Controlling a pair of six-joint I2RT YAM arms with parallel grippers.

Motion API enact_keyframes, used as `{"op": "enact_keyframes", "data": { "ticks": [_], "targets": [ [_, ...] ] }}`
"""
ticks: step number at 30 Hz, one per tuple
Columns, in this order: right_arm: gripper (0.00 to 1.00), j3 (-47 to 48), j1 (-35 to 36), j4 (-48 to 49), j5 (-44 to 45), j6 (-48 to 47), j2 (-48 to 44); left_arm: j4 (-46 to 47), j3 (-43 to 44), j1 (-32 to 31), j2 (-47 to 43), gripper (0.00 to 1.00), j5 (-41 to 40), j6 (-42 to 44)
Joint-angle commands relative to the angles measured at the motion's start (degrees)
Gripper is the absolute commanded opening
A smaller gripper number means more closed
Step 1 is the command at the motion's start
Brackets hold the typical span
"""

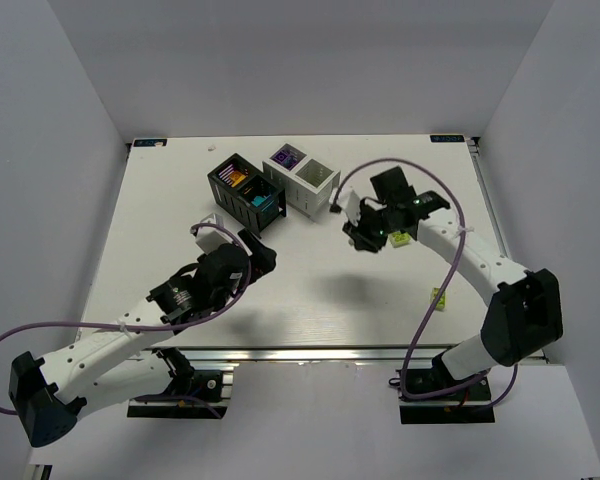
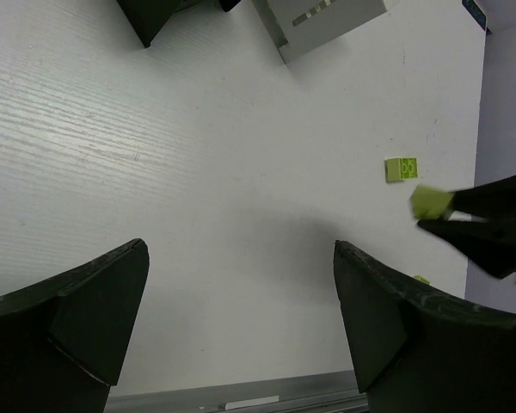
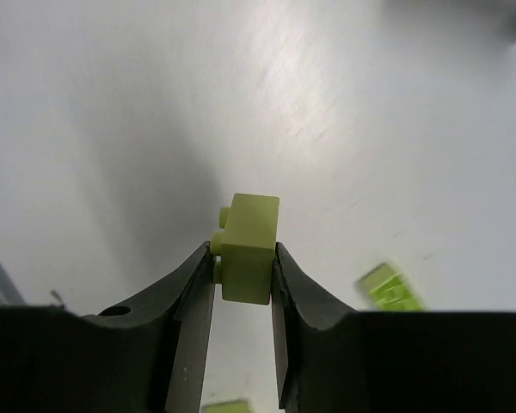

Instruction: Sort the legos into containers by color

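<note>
My right gripper [image 1: 360, 240] is shut on a lime green lego [image 3: 249, 237] and holds it above the table, right of the containers; the left wrist view shows that lego too [image 2: 431, 202]. My left gripper [image 1: 262, 256] is open and empty [image 2: 241, 249], in front of the black container [image 1: 242, 190]. That container holds orange and teal legos. The white container [image 1: 302, 178] holds purple legos in its far compartment. A loose lime lego [image 1: 401, 238] lies on the table under the right arm and also shows in the left wrist view [image 2: 401, 169].
Another lime lego [image 1: 440, 298] lies near the table's right front edge. In the right wrist view two lime legos lie on the table, one at the right [image 3: 391, 286] and one at the bottom [image 3: 228, 406]. The metal front edge of the table [image 2: 241, 397] runs just below my left fingers.
</note>
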Motion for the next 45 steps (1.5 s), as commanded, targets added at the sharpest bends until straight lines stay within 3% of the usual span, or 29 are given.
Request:
{"op": "enact_keyframes", "data": {
  "ticks": [1, 6, 7, 12, 17, 26, 33, 38, 41, 42, 45],
  "targets": [
    [0.00, 10.4, -0.9, 6.0, -7.3, 0.4, 0.2, 0.7, -0.5, 0.0, -0.6, 0.98, -1.4, 0.5],
    [0.00, 26.8, -0.9, 12.5, -8.1, 10.8, 12.3, 0.9, -1.0, 0.1, -1.3, 0.98, -1.9, 0.6],
    [0.00, 34.2, -0.8, 12.4, -7.3, 12.5, 15.0, 0.9, -0.9, 0.2, -1.3, 0.98, -1.9, 0.7],
    [0.00, 53.3, -0.9, 7.8, -6.1, 18.7, 30.8, 0.2, -0.7, 0.4, -1.3, 0.98, -2.2, 0.8],
    [0.00, 54.8, -0.8, 11.1, -4.6, 21.5, 34.5, -0.4, -1.2, 0.4, -2.5, 0.98, -2.8, 0.2],
    [0.11, 52.8, -0.9, 13.5, -1.4, 20.6, 37.9, 0.1, -1.7, 0.5, -3.3, 0.98, -3.4, 0.7],
    [0.43, 51.7, -1.0, 12.9, -0.3, 19.1, 39.2, 0.4, -1.5, 0.5, -3.0, 0.98, -3.3, 1.1],
    [0.55, 51.2, -1.7, 12.4, -0.1, 18.9, 38.8, 1.7, -1.6, 0.5, -3.1, 0.98, -3.1, 2.0],
    [0.73, 51.4, -2.4, 10.7, -1.5, 17.5, 36.7, 3.6, -1.1, 0.5, -2.5, 0.98, -2.6, 3.8],
    [0.89, 51.2, -2.6, 9.8, -1.7, 16.2, 34.7, 4.5, -1.0, 0.5, -2.3, 0.98, -2.1, 4.3],
    [0.89, 47.9, -3.7, 6.0, -1.7, 9.9, 29.3, 5.2, 0.0, 0.7, -0.9, 0.98, -1.7, 6.3]
  ]
}}
